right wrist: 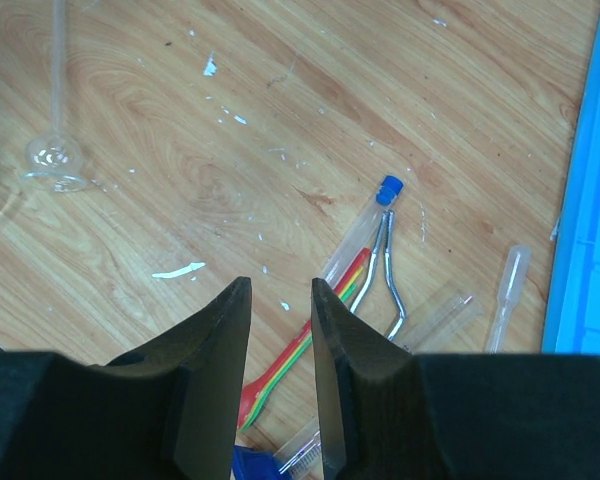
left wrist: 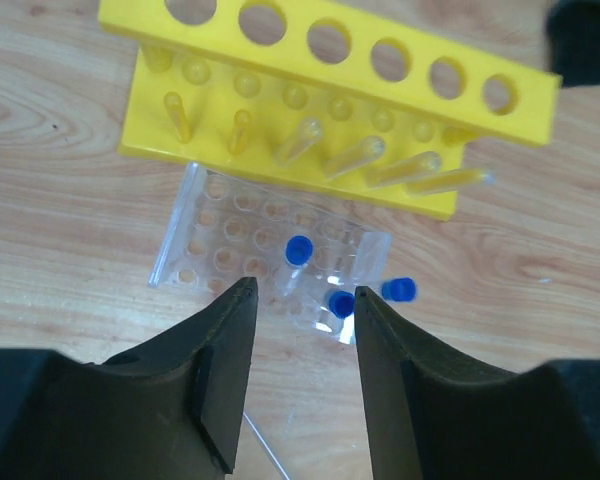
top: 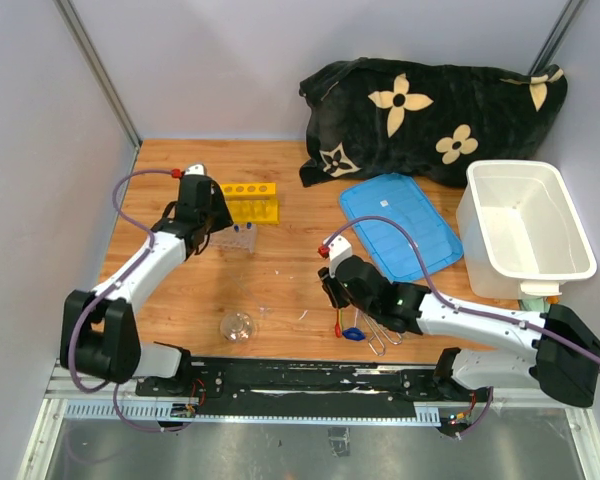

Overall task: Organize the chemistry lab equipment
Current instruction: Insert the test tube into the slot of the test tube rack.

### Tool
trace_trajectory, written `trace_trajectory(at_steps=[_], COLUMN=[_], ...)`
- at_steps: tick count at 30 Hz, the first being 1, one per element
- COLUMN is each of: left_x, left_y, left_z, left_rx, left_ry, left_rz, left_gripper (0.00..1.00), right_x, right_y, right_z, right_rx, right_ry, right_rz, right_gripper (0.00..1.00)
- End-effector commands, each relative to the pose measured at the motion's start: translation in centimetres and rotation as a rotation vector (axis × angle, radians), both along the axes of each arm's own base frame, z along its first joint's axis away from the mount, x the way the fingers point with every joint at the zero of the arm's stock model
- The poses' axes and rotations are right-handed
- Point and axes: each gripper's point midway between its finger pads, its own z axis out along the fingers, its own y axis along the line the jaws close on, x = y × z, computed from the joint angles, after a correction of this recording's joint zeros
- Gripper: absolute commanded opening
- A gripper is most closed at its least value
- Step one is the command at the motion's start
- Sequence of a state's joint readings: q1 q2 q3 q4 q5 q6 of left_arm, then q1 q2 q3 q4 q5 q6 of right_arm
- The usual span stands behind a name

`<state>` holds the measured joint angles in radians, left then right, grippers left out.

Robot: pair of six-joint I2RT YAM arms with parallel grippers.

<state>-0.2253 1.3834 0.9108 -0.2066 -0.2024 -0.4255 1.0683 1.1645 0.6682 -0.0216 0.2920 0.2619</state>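
**So, lab bench sort-out: both grippers empty-handed**

Honestly, nothing is in anyone's grasp here.

Overhead, the left gripper (top: 220,228) is out at the table's 10 o'clock. It hangs over a small clear rack (top: 238,240) that lies just at 6 o'clock of the yellow tube rack (top: 250,203). Its wrist cam shows the jaws partly open with nothing between them. Past the tips, three blue-capped test tubes (left wrist: 298,250) show at the clear rack's 4 o'clock corner. I can't tell if every one is actually seated in a hole.

The right gripper (top: 332,290) hovers near the table's middle. Its jaws are only a narrow gap apart, loose, with the red-handled spatula showing between them.

- **The heap:** just beyond the right fingers, the red-handled spatula (right wrist: 295,355), the metal tongs (right wrist: 398,300) and one blue-capped tube (right wrist: 365,220) lie crossing and touching each other.
- **Dropper:** a clear dropper (right wrist: 513,268) lies at the heap's 3 o'clock, near the blue lid (right wrist: 590,200).
- **Glass piece:** a long-necked glass piece (right wrist: 55,155) is off at 10 o'clock in that view.

A round flask (top: 238,326) stands alone at the table's 7 o'clock. The white tub (top: 525,230) is at 3 o'clock, and the black flowered cloth (top: 430,110) is bunched at 1 o'clock.
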Motion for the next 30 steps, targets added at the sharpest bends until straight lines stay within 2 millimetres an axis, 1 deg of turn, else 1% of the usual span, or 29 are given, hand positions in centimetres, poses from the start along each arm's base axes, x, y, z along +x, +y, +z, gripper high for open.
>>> trace_trajectory(at_steps=[1,2,5,7,10,14,19,25,30], left_x=[-0.8,-1.4,-3.2,-4.8,-6.8,-8.4,-9.6,-9.9,-10.0], left_y=[-0.9,-1.6,-4.0,-5.7,-7.2,-7.1,-7.5,-8.0,-8.4], left_z=[6.6,7.8,9.5,9.5,9.6,9.2,9.1,9.6,8.9], left_rx=[-0.098,-0.132,-0.249,-0.342,-0.431,-0.451,-0.464,-0.482,-0.482], left_ry=[-0.136,-0.158,-0.175,-0.156,-0.141,-0.125,-0.106,-0.106,-0.081], left_rz=[-0.030,-0.059,-0.166,-0.234,-0.299,-0.305,-0.336,-0.364,-0.378], left_gripper=[0.49,0.49,0.49,0.49,0.49,0.48,0.48,0.48,0.47], right_x=[1.2,1.3,1.8,2.1,2.5,3.3,3.7,3.4,3.0], right_y=[-0.8,-0.8,-0.8,-0.6,-0.5,-0.9,-1.7,-1.5,-1.3], right_z=[-0.7,-1.0,-2.4,-3.0,-3.6,-4.7,-6.8,-7.6,-8.3], right_rx=[-0.011,-0.015,-0.035,-0.048,-0.082,-0.077,-0.047,-0.050,-0.053], right_ry=[0.047,0.069,0.136,0.168,0.200,0.261,0.367,0.402,0.426], right_rz=[-0.078,-0.087,-0.118,-0.125,-0.137,-0.184,-0.220,-0.210,-0.203], right_gripper=[0.32,0.32,0.31,0.31,0.30,0.29,0.28,0.26,0.24])
